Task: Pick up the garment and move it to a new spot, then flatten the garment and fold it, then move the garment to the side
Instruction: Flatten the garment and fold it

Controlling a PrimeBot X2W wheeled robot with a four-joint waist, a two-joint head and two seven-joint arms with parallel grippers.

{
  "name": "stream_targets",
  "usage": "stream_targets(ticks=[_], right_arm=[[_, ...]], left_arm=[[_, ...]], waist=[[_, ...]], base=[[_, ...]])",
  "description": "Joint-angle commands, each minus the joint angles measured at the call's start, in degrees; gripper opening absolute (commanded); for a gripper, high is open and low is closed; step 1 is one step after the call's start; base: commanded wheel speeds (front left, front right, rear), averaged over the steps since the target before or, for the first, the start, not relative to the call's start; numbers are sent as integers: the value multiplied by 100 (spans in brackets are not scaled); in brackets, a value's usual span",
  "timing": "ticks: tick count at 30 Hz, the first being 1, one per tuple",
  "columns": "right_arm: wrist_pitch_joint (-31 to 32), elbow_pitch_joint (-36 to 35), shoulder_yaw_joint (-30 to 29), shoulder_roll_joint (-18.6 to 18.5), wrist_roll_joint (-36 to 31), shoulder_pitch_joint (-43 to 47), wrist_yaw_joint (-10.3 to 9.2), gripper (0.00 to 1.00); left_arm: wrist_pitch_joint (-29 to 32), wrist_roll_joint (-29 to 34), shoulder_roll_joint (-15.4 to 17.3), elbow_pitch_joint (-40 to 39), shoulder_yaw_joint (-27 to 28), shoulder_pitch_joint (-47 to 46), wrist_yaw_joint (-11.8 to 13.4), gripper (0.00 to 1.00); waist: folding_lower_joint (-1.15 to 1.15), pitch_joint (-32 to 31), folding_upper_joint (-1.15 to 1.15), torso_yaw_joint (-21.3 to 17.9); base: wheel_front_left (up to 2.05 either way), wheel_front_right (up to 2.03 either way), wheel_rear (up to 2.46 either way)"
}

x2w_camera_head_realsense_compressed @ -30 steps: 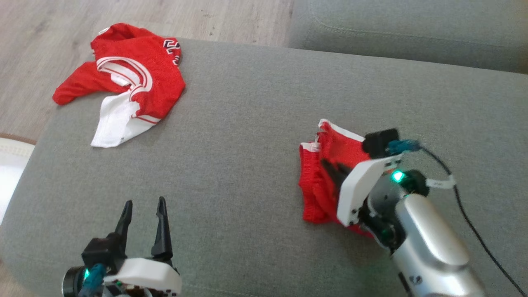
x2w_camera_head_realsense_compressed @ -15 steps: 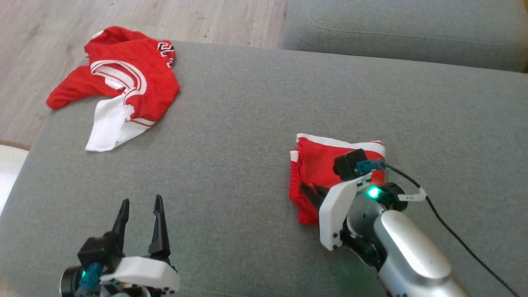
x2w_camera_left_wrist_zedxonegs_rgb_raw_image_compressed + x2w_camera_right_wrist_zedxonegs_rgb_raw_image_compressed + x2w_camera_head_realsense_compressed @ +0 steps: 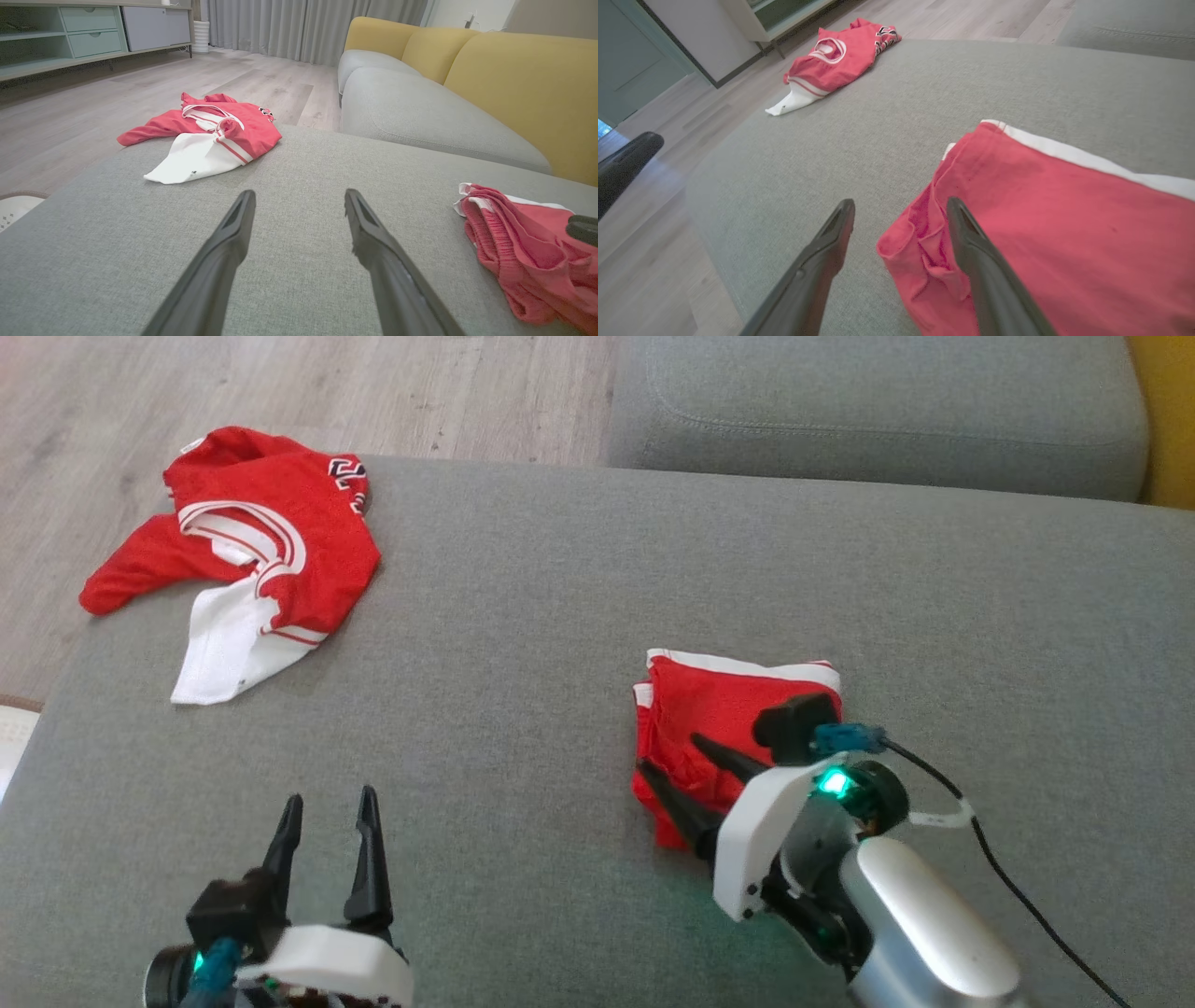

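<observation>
The garment (image 3: 724, 705) is a red cloth with white trim, folded into a small rectangle on the grey cushion (image 3: 560, 616), right of centre. My right gripper (image 3: 668, 753) stands open at its near-left corner. In the right wrist view one finger (image 3: 971, 242) lies over the red garment (image 3: 1041, 210) and the other over bare cushion, with a small cloth fold between them; nothing is gripped. My left gripper (image 3: 330, 795) is open at the lower left over bare cushion, well apart from the garment (image 3: 514, 233), and my left gripper (image 3: 299, 193) has nothing between its fingers.
A crumpled red and white jersey (image 3: 271, 541) lies at the cushion's far-left corner, one sleeve over the edge. A grey sofa seat (image 3: 878, 420) with a yellow backrest (image 3: 514, 79) stands behind. Wood floor (image 3: 373, 383) lies beyond. A black cable (image 3: 1008, 887) trails from my right wrist.
My right gripper has opened and let go of the garment, which now lies folded flat on the cushion. The head camera has shifted. The left gripper has stayed open and still.
</observation>
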Motion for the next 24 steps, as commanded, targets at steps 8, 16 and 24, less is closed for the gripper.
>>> stream_targets(ticks=[8,16,24], right_arm=[[-698,-396,-722,-61,-356,18,39,100],[-796,-117,-826,-523,-570,-84,39,100],[-824,633,-256,-994,-389,-542,39,0]], left_arm=[[0,-17,112,-187,150,-42,77,100],[-1,-27,127,-225,142,-37,71,100],[11,-6,96,-207,105,-134,48,100]], waist=[[0,-85,0,-52],[0,-14,0,12],[0,137,0,257]], base=[[0,0,0],[0,0,0],[0,0,0]])
